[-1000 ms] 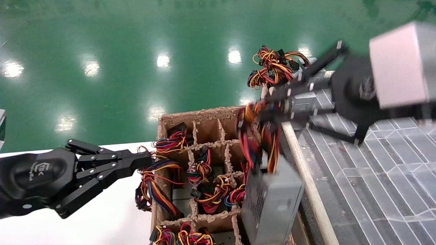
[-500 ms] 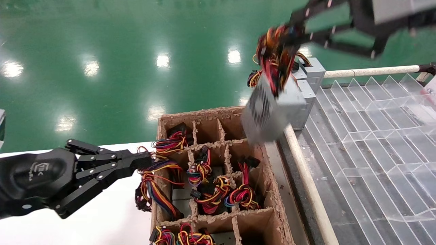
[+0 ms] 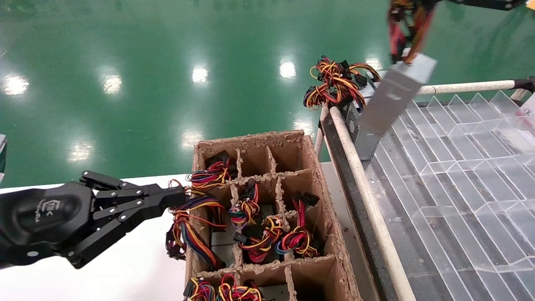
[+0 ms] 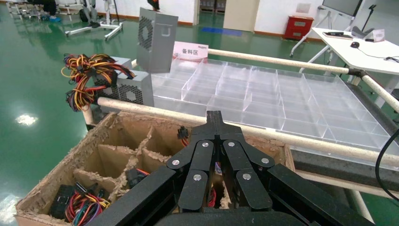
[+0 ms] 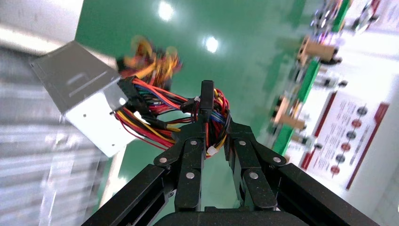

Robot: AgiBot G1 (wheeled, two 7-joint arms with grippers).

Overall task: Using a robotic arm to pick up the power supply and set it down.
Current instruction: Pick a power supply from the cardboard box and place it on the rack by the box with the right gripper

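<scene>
Right gripper [image 5: 206, 101], my working arm: fingers pinched together on the wire bundle [image 5: 162, 113] of the power supply [image 3: 391, 98], high at the far right of the scene. PSU hangs by its wires, tilted, in mid-air over the far-left corner of the clear tray [image 3: 459, 167]; wires run up & out of the head view's top edge. It hangs just above/in front of other units [image 3: 363, 133] standing upright at that tray corner; their loose wire cluster [image 3: 336, 81] spills over the far end of the rail [image 3: 363, 188]. Touching them or not: can't tell.

Left gripper [image 3: 177, 196]: fingers closed together w/ nothing between, parked at near left over the white table [image 3: 125, 267], tips at the left wall of the cardboard box [image 3: 326, 217].

Box sits betw. table & rail, split by dividers into cells. Several cells hold more units w/ red/yellow/black wire bundles [image 3: 250, 234]; the far row's middle & right cells [image 3: 288, 156] & the near-right cell show bare cardboard. Green floor [image 3: 125, 62] beyond.
</scene>
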